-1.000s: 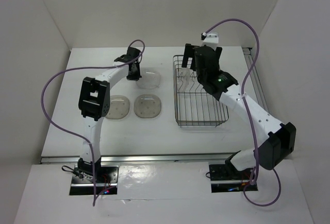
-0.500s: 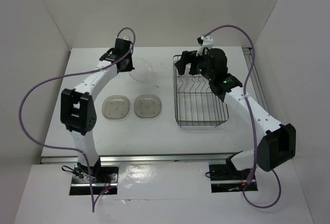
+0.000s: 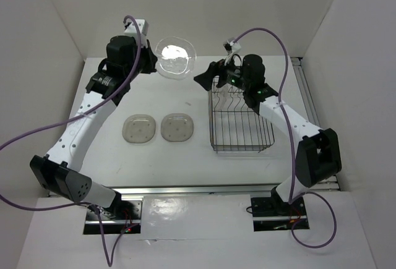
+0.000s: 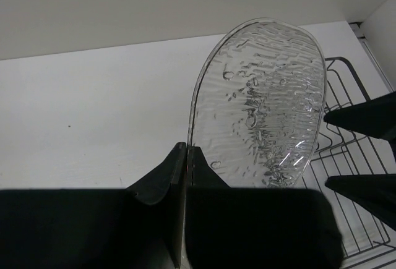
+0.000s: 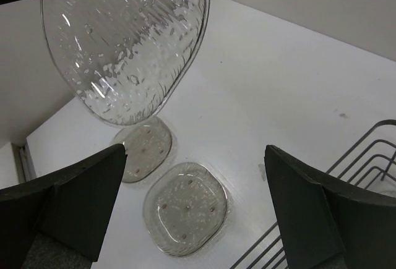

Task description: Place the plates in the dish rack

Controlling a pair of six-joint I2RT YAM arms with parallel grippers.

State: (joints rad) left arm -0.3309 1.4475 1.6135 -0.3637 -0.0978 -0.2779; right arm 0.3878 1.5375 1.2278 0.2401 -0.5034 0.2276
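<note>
Left gripper [image 4: 185, 148] clamps clear rippled plate [image 4: 260, 102], raised over counter's [image 3: 154, 157] far edge. Right gripper [image 5: 195, 157] jaws spread wide beside wire dish rack [image 3: 242, 149]. Two smoky dimpled plates [image 3: 140, 128] [image 3: 177, 127] flat mid-counter.

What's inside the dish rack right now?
In the near part of the dish rack, only its upright wire dividers show, with the table visible through the wires. The right arm covers the far end, so that part can't be checked.

Clear plate [image 3: 176, 57] aloft left of dish rack [image 3: 241, 127]; two smoky plates [image 3: 139, 128] [image 3: 177, 127] flat.
</note>
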